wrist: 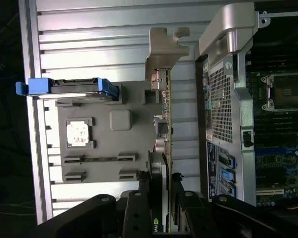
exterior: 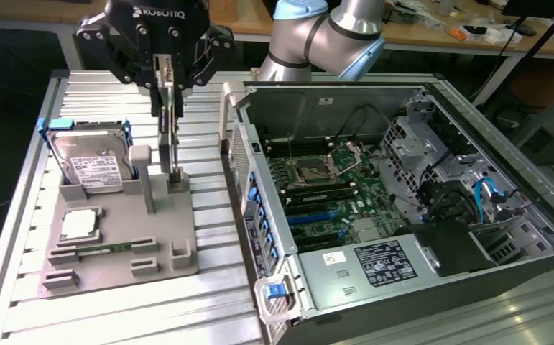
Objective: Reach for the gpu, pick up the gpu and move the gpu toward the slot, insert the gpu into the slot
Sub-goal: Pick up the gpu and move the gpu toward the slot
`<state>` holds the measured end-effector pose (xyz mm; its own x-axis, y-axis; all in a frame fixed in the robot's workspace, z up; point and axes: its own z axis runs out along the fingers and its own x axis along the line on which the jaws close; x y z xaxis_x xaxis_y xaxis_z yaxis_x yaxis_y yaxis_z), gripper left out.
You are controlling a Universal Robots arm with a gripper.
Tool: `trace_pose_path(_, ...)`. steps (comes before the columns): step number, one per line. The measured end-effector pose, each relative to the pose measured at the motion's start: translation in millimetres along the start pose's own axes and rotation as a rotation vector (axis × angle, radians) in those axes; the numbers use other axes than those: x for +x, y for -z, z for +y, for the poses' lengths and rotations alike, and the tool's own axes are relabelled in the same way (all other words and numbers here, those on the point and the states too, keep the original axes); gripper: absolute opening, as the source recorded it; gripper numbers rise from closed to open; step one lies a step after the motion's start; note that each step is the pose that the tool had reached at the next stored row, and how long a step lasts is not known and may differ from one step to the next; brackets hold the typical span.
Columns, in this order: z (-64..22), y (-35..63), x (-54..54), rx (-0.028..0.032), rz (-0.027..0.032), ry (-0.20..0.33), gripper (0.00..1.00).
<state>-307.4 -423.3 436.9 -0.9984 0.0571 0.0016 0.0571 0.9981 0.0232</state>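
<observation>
The gripper (exterior: 167,100) is pinched narrow on the top edge of the gpu (exterior: 171,144) — the card stands upright and edge-on, its lower end among the posts of the grey holder tray (exterior: 113,266) — just beside the hard drive (exterior: 90,162), on the exterior view's left of the open computer case (exterior: 373,194)

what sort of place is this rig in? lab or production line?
Most likely a robotics lab bench for PC assembly trials, not a line: an open computer case, a grey parts tray holding a hard drive, and the claw gripping the gpu at that tray. Cluttered wooden workbenches stand behind.
</observation>
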Motion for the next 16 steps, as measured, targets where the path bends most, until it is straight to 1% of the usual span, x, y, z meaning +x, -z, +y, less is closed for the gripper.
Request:
trace_pose_path(3,0.1,6.7,0.0,0.0000,0.0000,0.000,0.27)
trace_pose_path(6,0.3,8.1,-1.2,0.0000,0.0001,0.000,0.27)
trace_pose_path(16,1.6,8.3,-24.0,0.0001,0.0002,0.000,0.27)
